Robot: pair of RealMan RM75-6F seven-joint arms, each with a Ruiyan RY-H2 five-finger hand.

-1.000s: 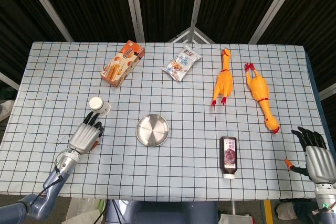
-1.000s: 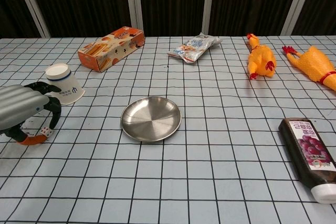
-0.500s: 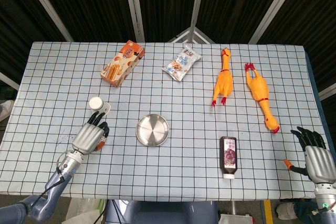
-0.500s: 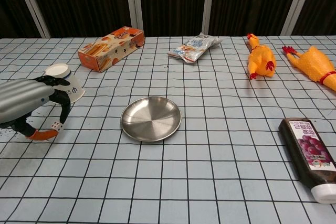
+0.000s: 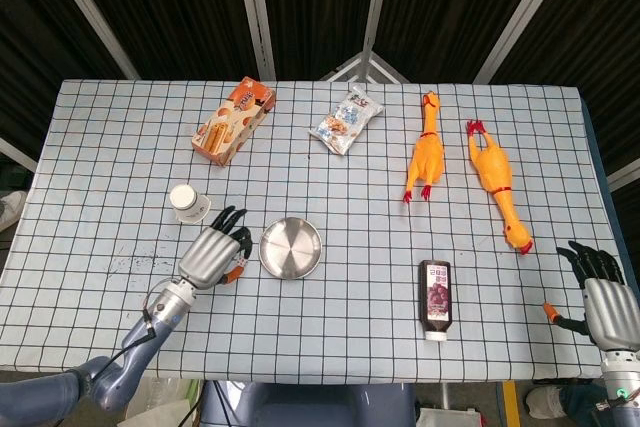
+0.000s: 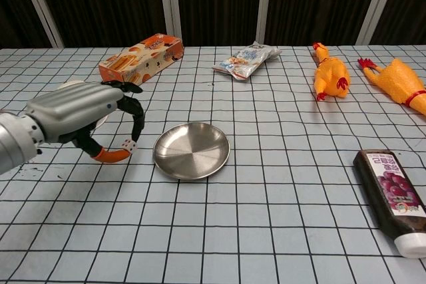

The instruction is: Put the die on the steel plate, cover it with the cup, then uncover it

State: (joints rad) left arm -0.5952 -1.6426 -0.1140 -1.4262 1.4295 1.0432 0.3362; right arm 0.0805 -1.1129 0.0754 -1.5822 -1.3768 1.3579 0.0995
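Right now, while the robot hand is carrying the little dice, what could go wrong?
The left hand pinches the die only at its fingertips, just left of the steel plate, so it could slip out and land on the table instead. If it drops onto the shiny plate, it might bounce or roll off. The cup stands upside down right behind the hand, so the arm might bump it and knock it over.

The steel plate (image 6: 192,150) is sitting in the middle of the table (image 6: 266,231), with the left hand (image 6: 80,114) holding the die (image 6: 128,145) just left of it, the cup (image 5: 186,201) standing behind the hand, and the bottle (image 6: 394,192) lying far off to the right.
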